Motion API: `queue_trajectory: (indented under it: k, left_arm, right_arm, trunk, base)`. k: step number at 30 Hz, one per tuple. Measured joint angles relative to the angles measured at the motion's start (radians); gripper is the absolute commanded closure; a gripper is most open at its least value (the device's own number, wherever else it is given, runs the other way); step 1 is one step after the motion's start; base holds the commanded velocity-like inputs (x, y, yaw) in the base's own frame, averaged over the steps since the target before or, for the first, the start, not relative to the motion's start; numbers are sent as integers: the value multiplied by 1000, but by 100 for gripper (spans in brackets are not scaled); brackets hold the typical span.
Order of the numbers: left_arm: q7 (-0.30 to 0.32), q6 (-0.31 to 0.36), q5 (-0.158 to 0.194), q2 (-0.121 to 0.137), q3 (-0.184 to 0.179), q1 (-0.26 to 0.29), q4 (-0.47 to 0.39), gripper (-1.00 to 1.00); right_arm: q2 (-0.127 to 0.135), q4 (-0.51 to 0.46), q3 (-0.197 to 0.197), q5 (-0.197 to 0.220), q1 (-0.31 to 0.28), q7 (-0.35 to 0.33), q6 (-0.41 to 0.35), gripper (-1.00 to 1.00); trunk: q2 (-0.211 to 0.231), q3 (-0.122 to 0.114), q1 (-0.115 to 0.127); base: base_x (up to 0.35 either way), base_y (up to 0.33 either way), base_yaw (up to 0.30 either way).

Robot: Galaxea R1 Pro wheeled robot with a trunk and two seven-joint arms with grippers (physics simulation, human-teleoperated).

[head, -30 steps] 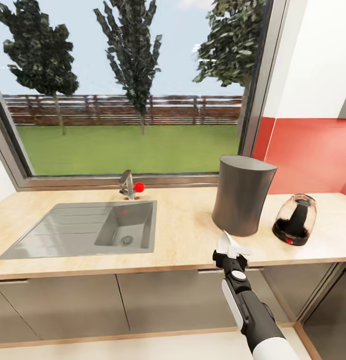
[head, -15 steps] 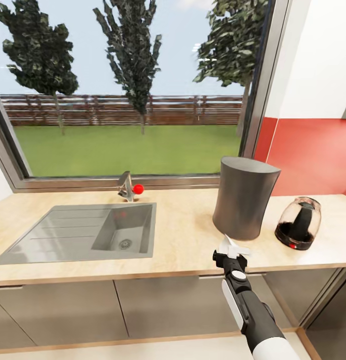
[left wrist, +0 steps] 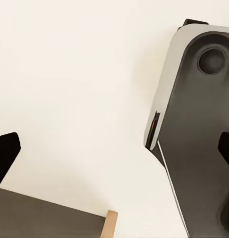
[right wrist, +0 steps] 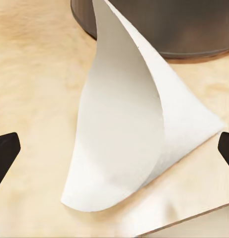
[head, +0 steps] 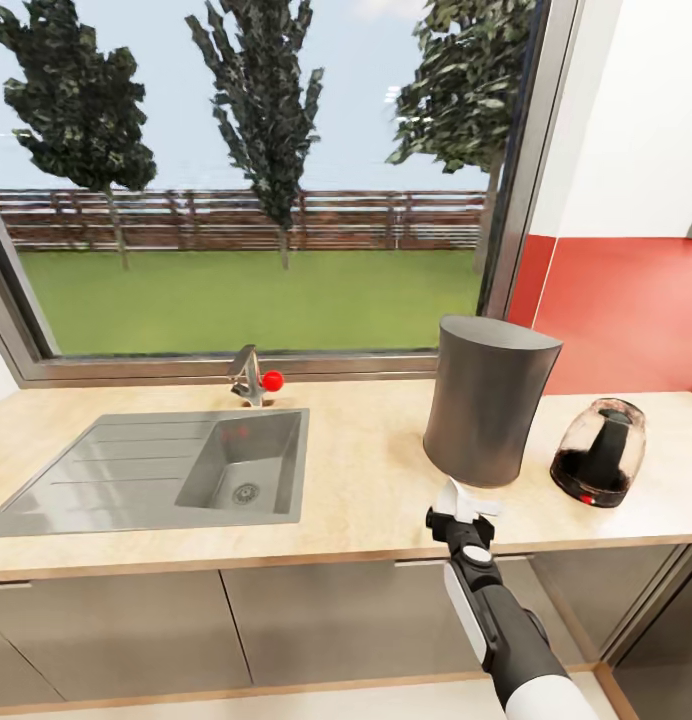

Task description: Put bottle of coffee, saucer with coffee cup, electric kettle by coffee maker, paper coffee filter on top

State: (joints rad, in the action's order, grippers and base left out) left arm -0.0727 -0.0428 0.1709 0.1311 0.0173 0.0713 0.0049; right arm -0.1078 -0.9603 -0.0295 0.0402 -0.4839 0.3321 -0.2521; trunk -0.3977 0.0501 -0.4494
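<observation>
The coffee maker, a tall dark grey cylinder, stands on the wooden countertop under the window. To its right sits the electric kettle, glass-bodied with a black base. My right gripper is open around the white paper coffee filter just in front of the coffee maker's foot, near the counter's front edge. In the right wrist view the folded filter stands between the open fingertips, with the coffee maker's base right behind it. My left gripper is open and holds nothing. Bottle, saucer and cup are out of view.
A steel sink with a faucet and red knob takes up the counter's left half. Grey cabinet fronts run below the counter. A red wall panel rises behind the kettle. In the left wrist view, part of my own grey body hangs close by.
The whole head view has shifted, so the camera moved toward the counter. The right gripper now sits closer to the filter and the coffee maker's foot.
</observation>
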Motion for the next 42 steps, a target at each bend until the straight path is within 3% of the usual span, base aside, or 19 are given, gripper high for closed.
queue_trajectory:
  k: [42]
  left_arm:
    - [0,0,0,1,0,0,5,-100]
  right_arm:
    - [0,38,0,0,0,0,2,-100]
  trunk:
    - [0,0,0]
  base:
    - [33,-42,0]
